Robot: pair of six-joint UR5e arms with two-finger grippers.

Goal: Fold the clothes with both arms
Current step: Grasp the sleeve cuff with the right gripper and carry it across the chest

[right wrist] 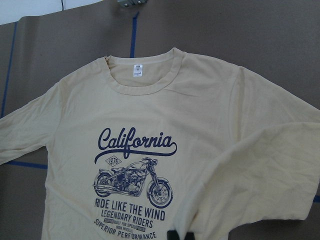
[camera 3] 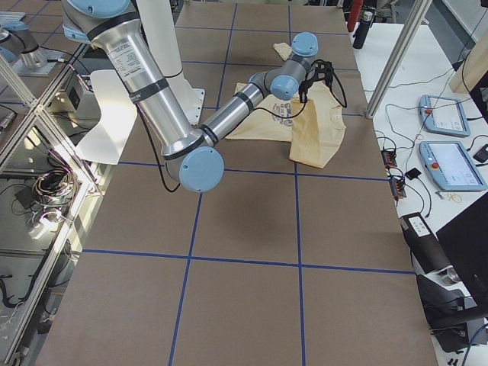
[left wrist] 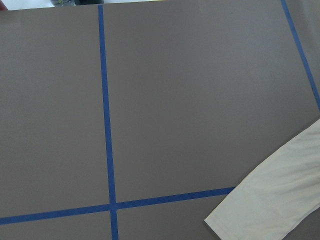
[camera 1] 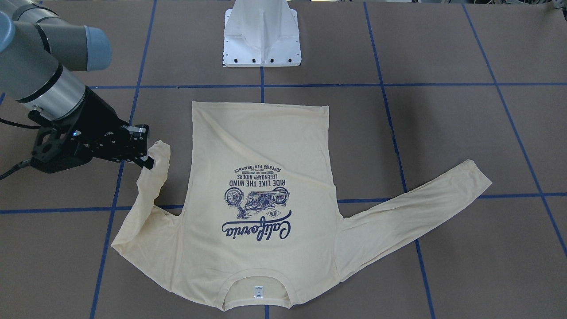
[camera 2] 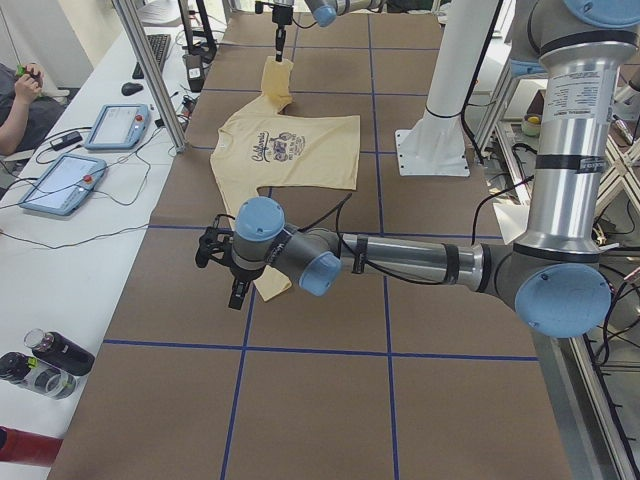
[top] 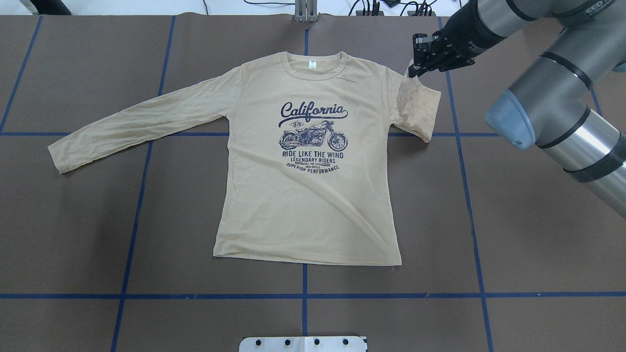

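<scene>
The cream-yellow long-sleeved T-shirt [top: 303, 205] lies flat, print up, with its collar at the far side of the table. My right gripper [top: 412, 73] is shut on the cuff end of the shirt's right sleeve [top: 418, 107] and holds it lifted and folded back near the shoulder. It also shows in the front view [camera 1: 149, 162]. The left sleeve [top: 137, 122] lies stretched out flat. My left gripper [camera 2: 236, 293] shows only in the exterior left view, high over that sleeve's cuff [left wrist: 275, 205]. I cannot tell whether it is open or shut.
The white pedestal base [camera 1: 261, 40] stands at the robot's edge of the brown table, which is marked with blue tape lines [top: 303, 296]. A side bench with tablets [camera 2: 115, 125] and bottles [camera 2: 55, 355] runs along the far edge.
</scene>
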